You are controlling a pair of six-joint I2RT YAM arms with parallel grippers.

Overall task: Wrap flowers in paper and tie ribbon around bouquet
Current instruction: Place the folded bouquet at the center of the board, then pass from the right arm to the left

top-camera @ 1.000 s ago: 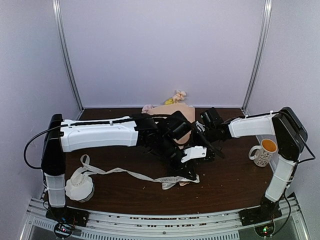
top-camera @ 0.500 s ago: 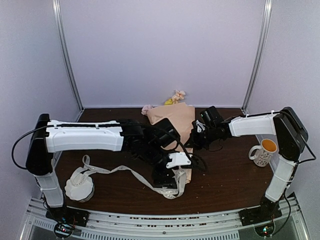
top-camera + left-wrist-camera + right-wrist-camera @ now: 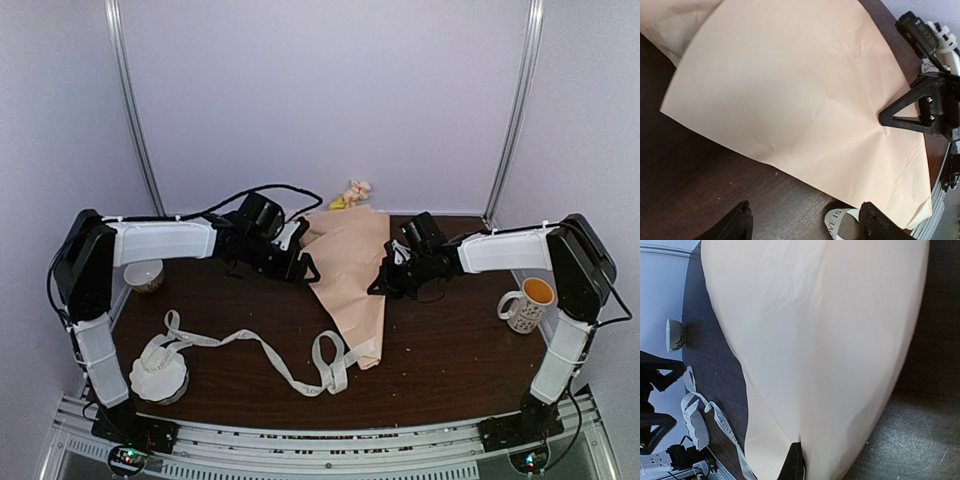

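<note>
Only right fingers [image 3: 794, 464] pinch the bouquet [image 3: 350, 270]; left fingers [image 3: 738, 226] gape beside it.

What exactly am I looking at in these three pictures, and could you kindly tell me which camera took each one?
Two robot arms stand at a table's near edge. The wide picture comes from a camera above and behind them; the other two from cameras on each wrist. On the table lie the bouquet, a peach-pink paper cone with blossoms at its far end, a cream ribbon, a mug, a white scalloped bowl and a small bowl. The right gripper is shut, pinching the cone's paper. The left gripper hangs open beside it, holding nothing.
</note>
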